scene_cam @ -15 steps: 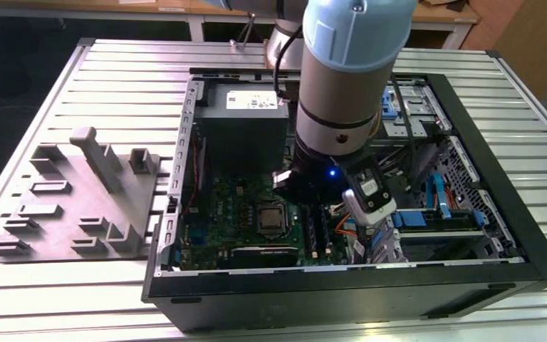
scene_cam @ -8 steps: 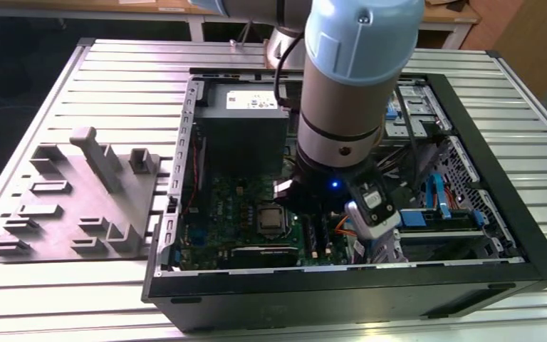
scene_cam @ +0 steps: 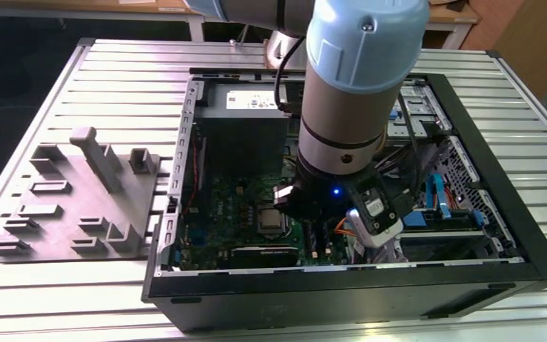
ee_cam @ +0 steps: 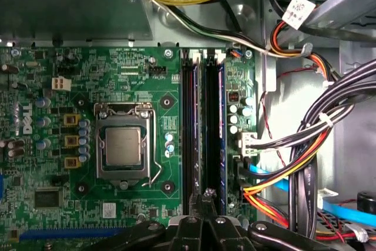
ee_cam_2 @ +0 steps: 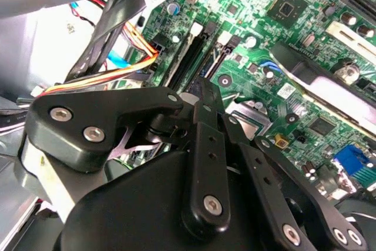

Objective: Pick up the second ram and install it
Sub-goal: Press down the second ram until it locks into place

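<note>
Ribbed grey metal is your worktop [scene_cam: 112, 78], and on it sits the open computer case [scene_cam: 350, 299] that the arm [scene_cam: 350, 107] reaches down into. Your end effector [ee_cam: 207, 195] is clenched: in both wrist views its black fingers [ee_cam_2: 202, 95] meet at the tips, and you can see nothing between them. In the first wrist view those tips hang just over one end of the two long memory slots, about on the line between them. The second ram [ee_cam: 214, 133] looks seated in the slot nearer the cables, a long dark stick with a bluish edge (whether it is fully latched, you cannot tell). The neighbouring slot [ee_cam: 189, 133] lies just beside it, with a stick in it too. Further out on the green motherboard [ee_cam: 70, 86] you have the processor socket [ee_cam: 123, 145] with its metal frame. On the other side of the slots, bundled black, red, yellow and orange cables [ee_cam: 305, 145] run past. Outside the case, at the exterior view's left, the grey plastic tray [scene_cam: 74, 206] with upright blocks rests on the worktop.
</note>
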Motion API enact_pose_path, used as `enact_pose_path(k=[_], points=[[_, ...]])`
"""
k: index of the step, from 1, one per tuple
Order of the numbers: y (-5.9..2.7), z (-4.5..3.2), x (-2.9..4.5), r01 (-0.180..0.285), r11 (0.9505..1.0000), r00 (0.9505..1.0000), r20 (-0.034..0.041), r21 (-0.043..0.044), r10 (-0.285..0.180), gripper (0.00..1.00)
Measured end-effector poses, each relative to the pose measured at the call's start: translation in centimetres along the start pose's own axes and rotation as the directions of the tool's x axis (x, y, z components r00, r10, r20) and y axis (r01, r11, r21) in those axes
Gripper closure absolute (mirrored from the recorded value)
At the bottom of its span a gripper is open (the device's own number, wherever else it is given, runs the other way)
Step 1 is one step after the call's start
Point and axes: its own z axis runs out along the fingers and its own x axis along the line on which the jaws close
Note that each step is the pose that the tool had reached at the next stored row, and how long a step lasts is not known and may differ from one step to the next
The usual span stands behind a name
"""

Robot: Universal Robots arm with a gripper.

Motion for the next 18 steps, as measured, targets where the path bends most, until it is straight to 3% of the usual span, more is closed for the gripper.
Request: enact_pose_path(k=[18], points=[[-0.23,0.42,0.00,0.018,0.9998,0.9998,-0.0015,-0.0026,-0.018,0.90]])
